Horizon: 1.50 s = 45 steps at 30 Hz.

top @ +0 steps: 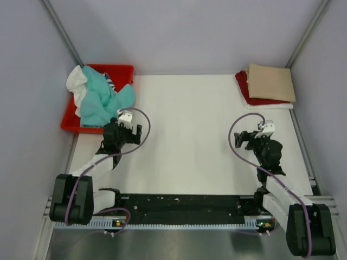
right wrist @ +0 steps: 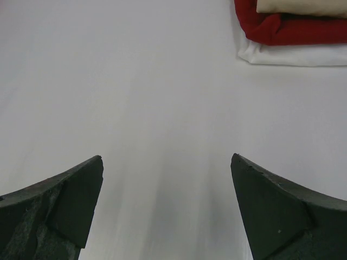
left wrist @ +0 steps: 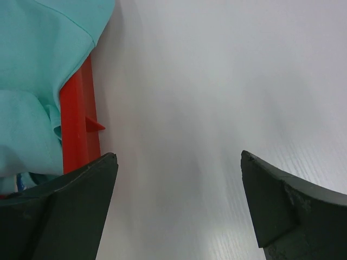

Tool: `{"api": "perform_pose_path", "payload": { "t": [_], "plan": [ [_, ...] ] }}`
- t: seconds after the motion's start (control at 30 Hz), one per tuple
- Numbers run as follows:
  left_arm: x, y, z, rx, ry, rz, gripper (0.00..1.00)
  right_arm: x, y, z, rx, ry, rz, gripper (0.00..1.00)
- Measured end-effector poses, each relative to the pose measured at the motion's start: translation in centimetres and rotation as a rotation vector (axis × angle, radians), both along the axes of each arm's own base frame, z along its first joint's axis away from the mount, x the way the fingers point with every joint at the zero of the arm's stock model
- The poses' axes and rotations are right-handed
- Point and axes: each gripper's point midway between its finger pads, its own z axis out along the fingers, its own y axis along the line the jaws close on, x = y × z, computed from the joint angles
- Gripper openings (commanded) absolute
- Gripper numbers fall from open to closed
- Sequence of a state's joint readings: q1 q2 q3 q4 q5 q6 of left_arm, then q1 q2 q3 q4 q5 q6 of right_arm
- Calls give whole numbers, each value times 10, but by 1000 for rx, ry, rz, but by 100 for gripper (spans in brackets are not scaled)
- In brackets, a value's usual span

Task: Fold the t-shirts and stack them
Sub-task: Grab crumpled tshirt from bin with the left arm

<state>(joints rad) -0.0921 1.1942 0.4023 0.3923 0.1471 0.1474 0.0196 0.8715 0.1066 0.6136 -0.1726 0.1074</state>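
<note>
Over the red tray's (top: 123,69) inner wall spills the teal t-shirt (top: 103,100), heaped loosely on a striped t-shirt (top: 110,82) of which only a scrap shows. A bunch of white cloth (top: 77,81) sits at the tray's far outer corner; I cannot tell which garment it belongs to. Well apart from the tray, across the table (top: 184,141), three shirts lie folded in a pile: the tan t-shirt (top: 271,81) on top, the dark red t-shirt (top: 243,85) under it and the white t-shirt (top: 271,106) at the bottom.

The left gripper (left wrist: 179,162) hovers just beside the tray's near inner corner, its jaws spread wide with nothing between them. The right gripper (right wrist: 167,162), far from the tray and nearer the pile, is likewise wide apart and empty over bare table.

The teal shirt looks light, thin and limp. Lifted at one point, it will likely drape and drag along whatever is tangled with it. The cloth seems neither fragile nor slippery, but a pinch through too many layers could haul the striped shirt out too. The lobe hanging over the tray's inner wall, close to the left gripper, seems the best place to take hold, pinching a single edge or hem. A second grip at the opposite hem would probably be needed to spread it flat.
</note>
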Motion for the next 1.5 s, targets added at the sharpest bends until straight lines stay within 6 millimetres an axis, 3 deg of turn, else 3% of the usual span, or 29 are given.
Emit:
{"api": "perform_pose_path", "payload": {
  "t": [0.2, 0.33, 0.47, 0.53, 0.63, 0.73, 0.83, 0.9, 1.13, 1.33, 1.4, 1.43, 1.5],
  "plan": [
    [5, 17, 6, -10, 53, 129, 99, 1, -4, 1, 1, -2, -27, 99],
    [28, 27, 54, 10, 39, 177, 99, 2, -13, 11, 14, -34, -83, 99],
    [46, 33, 103, 76, -16, 164, 99, 4, -18, 40, 99, -115, -140, 99],
    [57, 39, 118, 124, -9, 180, 99, 7, -13, 58, 132, -159, -119, 98],
    [84, 57, 124, 180, 41, 229, 92, 17, -1, 91, 160, -194, -52, 92],
    [120, 81, 116, 187, 131, 271, 80, 30, 14, 124, 177, -209, 33, 87],
    [151, 96, 96, 152, 234, 265, 77, 41, 27, 141, 186, -197, 109, 84],
    [169, 97, 77, 109, 308, 219, 76, 47, 34, 141, 193, -169, 148, 84],
    [188, 76, 25, -18, 490, 137, 69, 52, 47, 109, 204, -39, 212, 84],
    [193, 76, 17, -87, 523, 151, 33, 51, 51, 105, 180, -9, 249, 84],
    [192, 74, 19, -107, 527, 143, 17, 51, 51, 107, 172, -14, 252, 84],
    [192, 73, 19, -113, 528, 136, 4, 51, 51, 107, 170, -15, 254, 84],
    [192, 70, 20, -127, 530, 123, 0, 51, 52, 106, 166, -12, 256, 84]
  ]
}}
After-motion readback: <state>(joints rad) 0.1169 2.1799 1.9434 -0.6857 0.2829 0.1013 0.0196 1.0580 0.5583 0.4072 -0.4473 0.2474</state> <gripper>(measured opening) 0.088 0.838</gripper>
